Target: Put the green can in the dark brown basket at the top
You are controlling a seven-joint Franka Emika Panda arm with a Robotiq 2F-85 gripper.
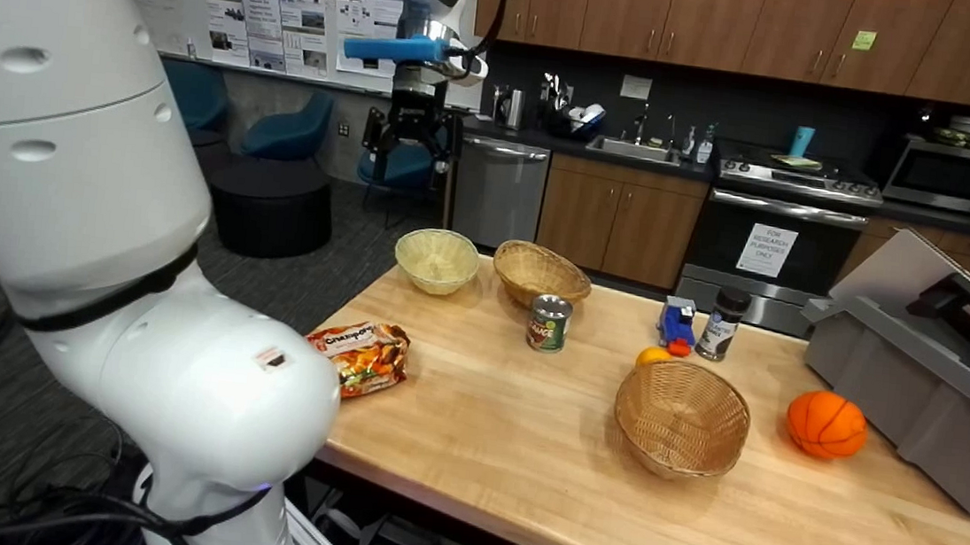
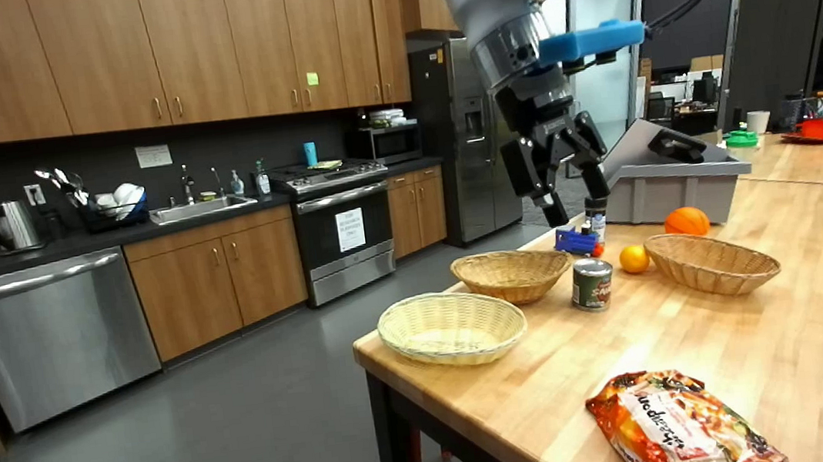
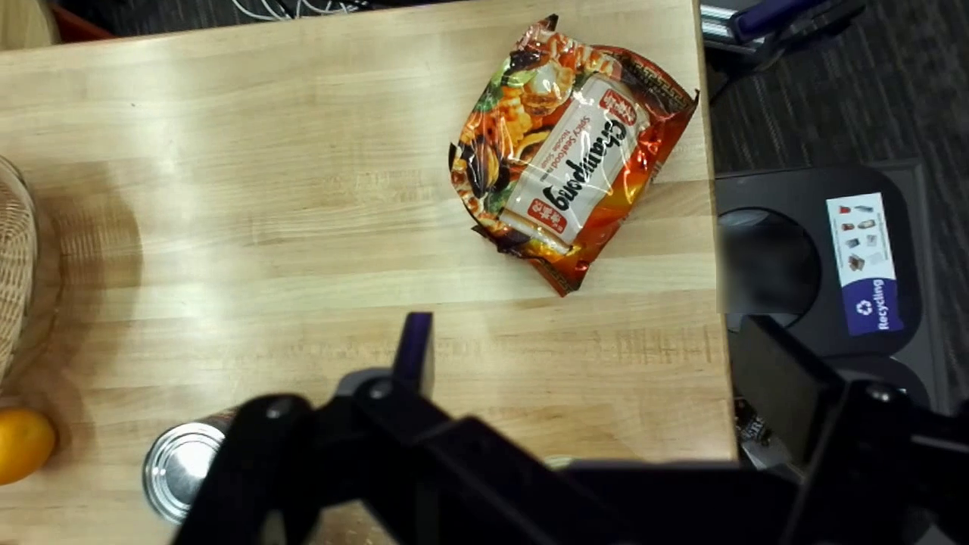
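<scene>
The can (image 2: 592, 284) is standing upright on the worktop (image 1: 470, 422), just beside the brown basket (image 1: 541, 271). The end effector (image 2: 577, 202) is hanging above and off to one side, gaping wide, gripping nothing. I am expecting a stiff can, heavy for its size (I am guessing that it is full), and smooth enough to be slipping in a loose hold. Pinching across its round sides, at mid-height, is looking safest.

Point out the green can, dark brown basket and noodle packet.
Green can (image 2: 591, 287): in an exterior view, label.
Dark brown basket (image 1: 538, 270): in an exterior view, inner wall.
Noodle packet (image 3: 573, 160): wrist view, white panel.
</scene>
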